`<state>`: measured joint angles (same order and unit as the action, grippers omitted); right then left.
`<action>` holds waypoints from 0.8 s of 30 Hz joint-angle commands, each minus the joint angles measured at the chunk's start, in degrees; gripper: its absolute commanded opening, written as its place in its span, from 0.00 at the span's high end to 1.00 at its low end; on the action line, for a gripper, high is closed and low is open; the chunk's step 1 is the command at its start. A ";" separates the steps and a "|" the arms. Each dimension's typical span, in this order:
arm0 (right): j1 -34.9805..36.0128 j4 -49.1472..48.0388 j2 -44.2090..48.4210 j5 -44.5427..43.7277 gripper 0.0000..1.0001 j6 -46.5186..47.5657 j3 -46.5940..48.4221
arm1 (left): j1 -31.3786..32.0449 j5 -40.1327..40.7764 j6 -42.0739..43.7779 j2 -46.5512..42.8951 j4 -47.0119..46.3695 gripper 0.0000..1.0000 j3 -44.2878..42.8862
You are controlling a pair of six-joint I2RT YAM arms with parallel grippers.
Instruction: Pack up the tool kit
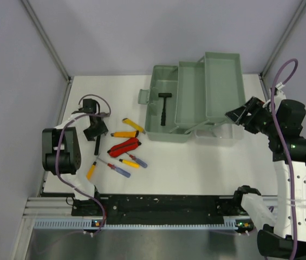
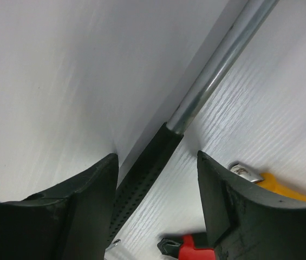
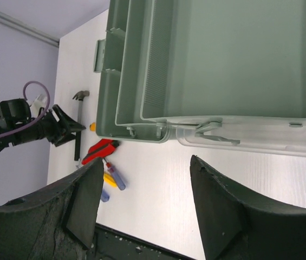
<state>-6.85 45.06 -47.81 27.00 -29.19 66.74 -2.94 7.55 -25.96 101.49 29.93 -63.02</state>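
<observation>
The grey-green toolbox stands open with its trays folded out to the right and the translucent lid at the front. One small hammer lies inside it. My left gripper is open, straddling the black grip of a second hammer that lies on the table; the grip runs close to the left finger. A red pouch, yellow knives and screwdrivers lie between that gripper and the box. My right gripper hovers open and empty by the box's right end.
The table is walled in at the back and on both sides. The black rail with both arm bases runs along the near edge. In the left wrist view a yellow knife lies just right of my fingers and the red pouch's black end shows low between them.
</observation>
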 commanded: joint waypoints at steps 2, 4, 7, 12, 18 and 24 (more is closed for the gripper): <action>0.70 -3.57 -0.88 3.75 0.36 -1.57 -0.30 | 0.39 -2.81 -2.26 -1.91 -3.47 0.40 7.39; 0.70 -3.92 -0.88 4.28 0.36 -1.92 -0.47 | 0.39 -2.89 -1.65 -1.04 -3.39 0.47 6.95; 0.70 -4.10 -0.35 4.20 0.36 -2.01 -0.56 | 0.65 -3.33 -0.85 0.37 -2.78 0.58 5.29; 0.70 -4.36 -0.61 4.81 0.36 -1.75 -0.47 | 1.53 -2.90 1.26 3.18 -0.67 0.63 1.16; 0.70 -4.80 -1.14 4.99 0.36 -1.75 0.06 | 1.45 -2.19 2.05 5.55 1.09 0.82 -2.27; 0.70 -4.98 -1.41 4.90 0.36 -1.40 0.06 | 1.62 -0.61 3.36 5.82 2.59 1.00 -5.88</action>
<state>-6.85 42.76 -49.15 31.35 -30.74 66.00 -1.45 7.14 -22.06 104.81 31.16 -67.66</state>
